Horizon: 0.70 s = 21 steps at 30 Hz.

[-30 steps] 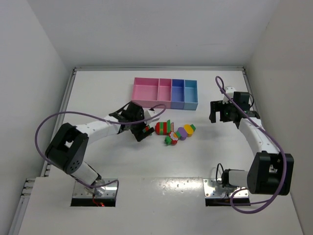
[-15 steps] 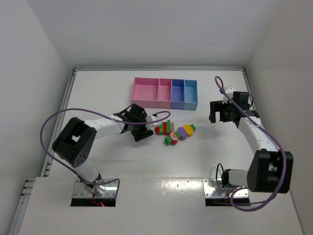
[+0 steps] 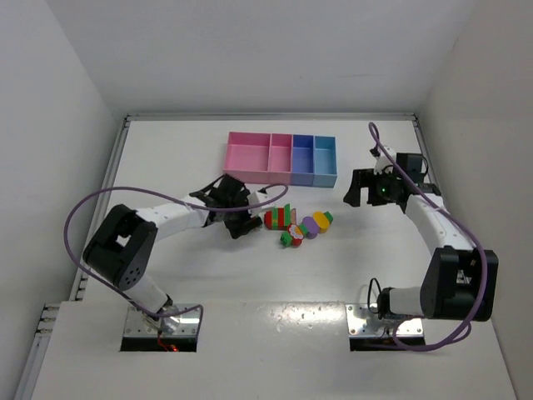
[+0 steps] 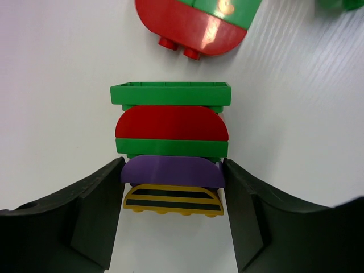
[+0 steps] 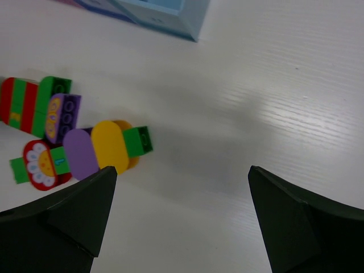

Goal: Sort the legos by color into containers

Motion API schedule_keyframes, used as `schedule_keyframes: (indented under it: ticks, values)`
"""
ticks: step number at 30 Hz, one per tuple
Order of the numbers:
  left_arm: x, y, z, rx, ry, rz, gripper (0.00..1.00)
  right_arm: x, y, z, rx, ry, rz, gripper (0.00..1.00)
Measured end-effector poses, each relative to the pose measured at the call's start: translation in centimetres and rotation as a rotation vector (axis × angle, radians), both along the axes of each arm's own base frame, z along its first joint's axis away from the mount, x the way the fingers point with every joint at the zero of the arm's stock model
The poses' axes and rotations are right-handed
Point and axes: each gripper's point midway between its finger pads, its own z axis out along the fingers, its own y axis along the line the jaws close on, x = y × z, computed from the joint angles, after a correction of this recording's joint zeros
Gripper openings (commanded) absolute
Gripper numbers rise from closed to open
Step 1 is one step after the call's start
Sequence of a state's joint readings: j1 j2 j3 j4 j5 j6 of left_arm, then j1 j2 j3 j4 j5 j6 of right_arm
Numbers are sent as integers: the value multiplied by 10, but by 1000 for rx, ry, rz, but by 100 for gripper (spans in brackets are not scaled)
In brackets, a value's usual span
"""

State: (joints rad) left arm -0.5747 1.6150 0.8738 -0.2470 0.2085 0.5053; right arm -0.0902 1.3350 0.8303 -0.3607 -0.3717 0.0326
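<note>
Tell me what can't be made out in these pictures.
- Left wrist view: red-and-green brick cut off by the top edge.
- Top view: striped stack mostly hidden under the left jaws.
- Right wrist view: bins cut by the top edge, insides unseen.
- Left wrist view: unclear whether the jaws already pinch the stack.

White table — white walls around; metal rail along left edge.

Four bins, two arms, five bricks in one striped stack.
</note>
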Motion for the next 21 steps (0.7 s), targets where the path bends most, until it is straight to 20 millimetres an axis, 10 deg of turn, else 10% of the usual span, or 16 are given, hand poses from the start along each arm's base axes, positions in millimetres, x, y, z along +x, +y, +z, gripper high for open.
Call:
schedule_keyframes:
  ticks: [21]
  values:
    - [-7,-58,104,-247,-126,58,40,-11,147,40,638,200,306,76]
